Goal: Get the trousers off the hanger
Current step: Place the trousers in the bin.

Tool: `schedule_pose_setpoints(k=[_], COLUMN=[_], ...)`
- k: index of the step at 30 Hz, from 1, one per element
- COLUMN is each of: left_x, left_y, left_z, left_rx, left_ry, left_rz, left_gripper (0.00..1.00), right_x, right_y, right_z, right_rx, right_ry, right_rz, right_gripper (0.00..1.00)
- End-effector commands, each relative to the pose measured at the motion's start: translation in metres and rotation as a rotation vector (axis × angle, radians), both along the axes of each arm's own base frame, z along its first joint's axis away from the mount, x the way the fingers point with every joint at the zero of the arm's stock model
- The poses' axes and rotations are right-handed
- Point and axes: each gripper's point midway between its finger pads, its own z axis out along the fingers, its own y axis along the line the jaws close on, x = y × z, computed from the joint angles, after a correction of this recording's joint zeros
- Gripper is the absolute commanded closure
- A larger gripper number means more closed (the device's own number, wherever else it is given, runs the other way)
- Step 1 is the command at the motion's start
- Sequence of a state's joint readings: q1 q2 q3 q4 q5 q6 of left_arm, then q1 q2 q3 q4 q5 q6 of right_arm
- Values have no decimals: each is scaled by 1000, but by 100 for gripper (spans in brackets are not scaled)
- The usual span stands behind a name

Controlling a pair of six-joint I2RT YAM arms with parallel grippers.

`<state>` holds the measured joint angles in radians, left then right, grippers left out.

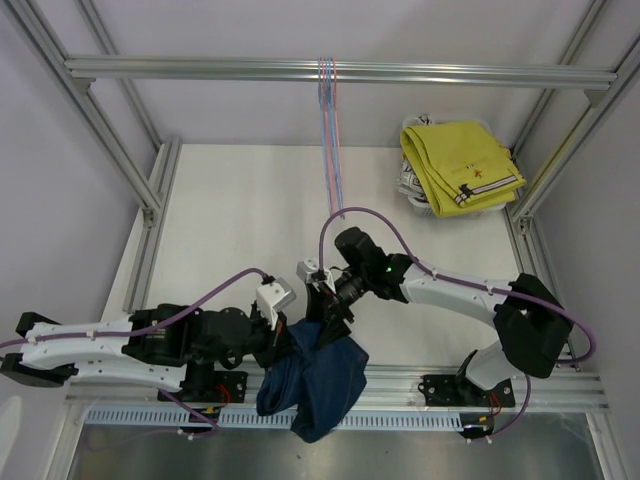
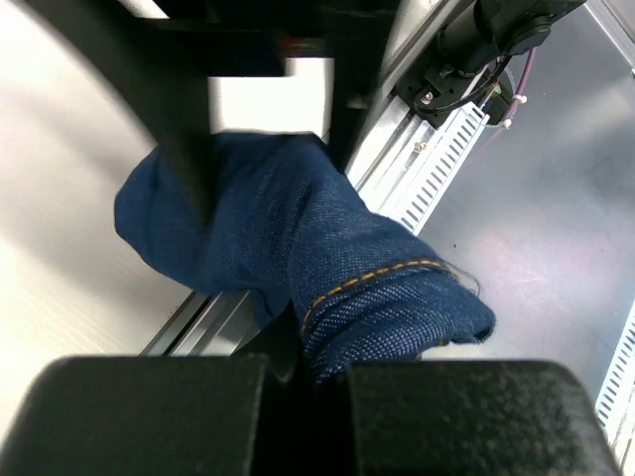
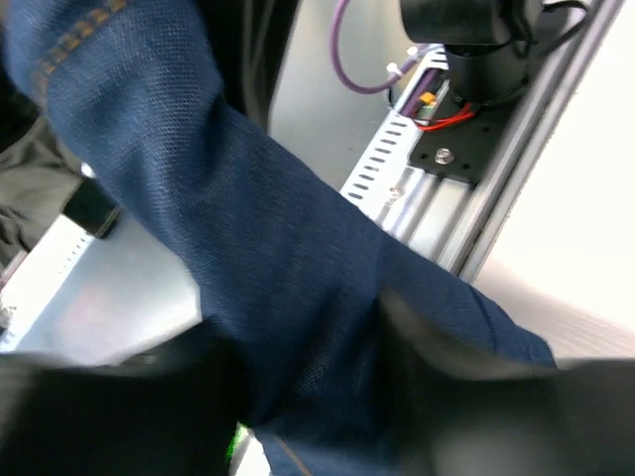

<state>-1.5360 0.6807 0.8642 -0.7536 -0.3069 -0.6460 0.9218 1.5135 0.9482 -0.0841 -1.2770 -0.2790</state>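
In the overhead view the left arm lies low along the near edge, stretched from 8 o'clock toward the middle. The left gripper [image 1: 289,336] is buried in the top of the dark navy trousers [image 1: 320,385]. The right arm rises from its base at 5 o'clock, bends at the elbow and reaches toward 9 o'clock. The right gripper [image 1: 328,310] points almost sideways into the same cloth.

The trousers hang bunched at 6 o'clock, draped over the near rail [image 1: 410,378] and off the table [image 1: 240,220]. Only this view shows the yellow cloth [image 1: 460,160] piled at 1 o'clock on a black-and-white print garment [image 1: 408,184]. It also shows pink and blue strands [image 1: 330,130] hanging from the crossbar [image 1: 200,68] at 12 o'clock.

The left wrist view adds what the overhead hides. The left pincer's two black pads meet at 6 o'clock, closed on a fold of denim with orange stitching. Two blurred dark fingers of the other arm straddle the cloth at 12 o'clock.

In the right wrist view denim fills the space between that pincer's blurred fingers. They do not clamp it yet.
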Motion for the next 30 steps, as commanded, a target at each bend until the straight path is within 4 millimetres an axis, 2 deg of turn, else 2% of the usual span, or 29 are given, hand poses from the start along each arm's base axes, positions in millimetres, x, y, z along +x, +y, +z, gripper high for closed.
schedule_pose_setpoints(k=[1, 2, 4, 5, 8, 10, 11, 14, 18, 24, 27, 28, 30], left_x=[-1, 1, 1, 2, 3, 4, 5, 6, 11, 14, 16, 17, 18], left_y=[-9, -8, -8, -8, -8, -6, -5, -2, 6, 12, 14, 15, 17], left_z=[33, 34, 35, 34, 37, 38, 39, 46, 51, 61, 64, 63, 66], left_rx=[-115, -115, -117, -113, -113, -107, -110, -121, -114, -121, -119, -115, -117], left_ry=[8, 4, 1, -1, -7, -9, -12, -15, -34, -47, -53, -57, -58], left_rz=[10, 17, 21, 23, 23, 32, 36, 41, 68, 84, 93, 98, 101], left_gripper=[99, 99, 96, 94, 82, 69, 56, 39, 31, 19, 15, 13, 12], right_x=[-12, -13, -17, -18, -9, -8, 0, 13, 21, 44, 60, 76, 90], right_y=[-2, 0, 5, 6, 15, 17, 18, 16, 0, -26, -45, -56, -71], right_z=[16, 20, 18, 21, 26, 31, 36, 43, 62, 59, 63, 68, 64], right_rx=[32, 29, -5, -7, -43, -58, -57, -90, -87, -188, -216, -213, -256], right_ry=[-5, -15, -41, -52, -80, -77, -102, -124, -163, -169, -178, -199, -178], right_rz=[70, 58, 21, 6, -113, -166, -233, -370, -515, -790, -953, -1075, -1205], right_gripper=[57, 76, 88, 100, 100, 100, 100, 100, 100, 100, 100, 100, 100])
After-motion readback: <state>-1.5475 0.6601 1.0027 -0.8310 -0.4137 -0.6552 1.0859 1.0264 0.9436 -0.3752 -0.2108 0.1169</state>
